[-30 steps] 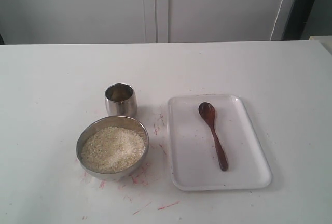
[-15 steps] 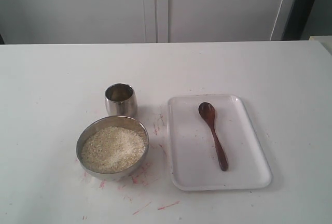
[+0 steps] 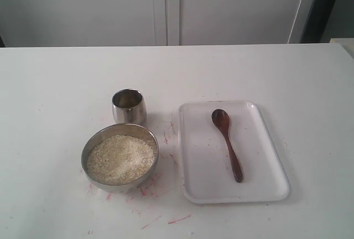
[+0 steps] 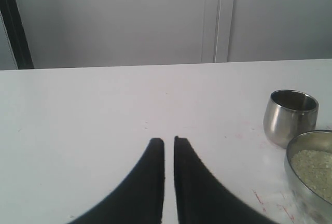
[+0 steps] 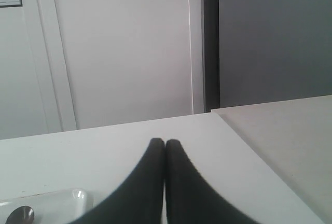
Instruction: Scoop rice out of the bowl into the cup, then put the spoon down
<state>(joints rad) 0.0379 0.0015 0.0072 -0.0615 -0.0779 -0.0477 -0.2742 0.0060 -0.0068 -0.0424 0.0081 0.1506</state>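
The steel bowl (image 3: 86, 164) holds rice (image 3: 120, 157) at front left of the white table, and the small steel cup (image 3: 129, 107) stands just behind it. The wooden spoon (image 3: 227, 142) lies on a white tray (image 3: 199, 161), head toward the back. Neither gripper shows in the exterior view. My left gripper (image 4: 169, 140) hovers well above bare table, its fingers nearly together with nothing between them; the cup (image 4: 290, 115), the bowl (image 4: 294, 182) and the rice (image 4: 314, 164) sit off to one side. My right gripper (image 5: 165, 141) is shut and empty, with the tray corner (image 5: 57, 199) and the spoon head (image 5: 19, 214) beside it.
Red scuff marks (image 3: 166, 219) dot the table around the bowl. White cabinet doors (image 3: 166, 6) stand behind the table. A second table surface (image 5: 290, 141) adjoins the right edge.
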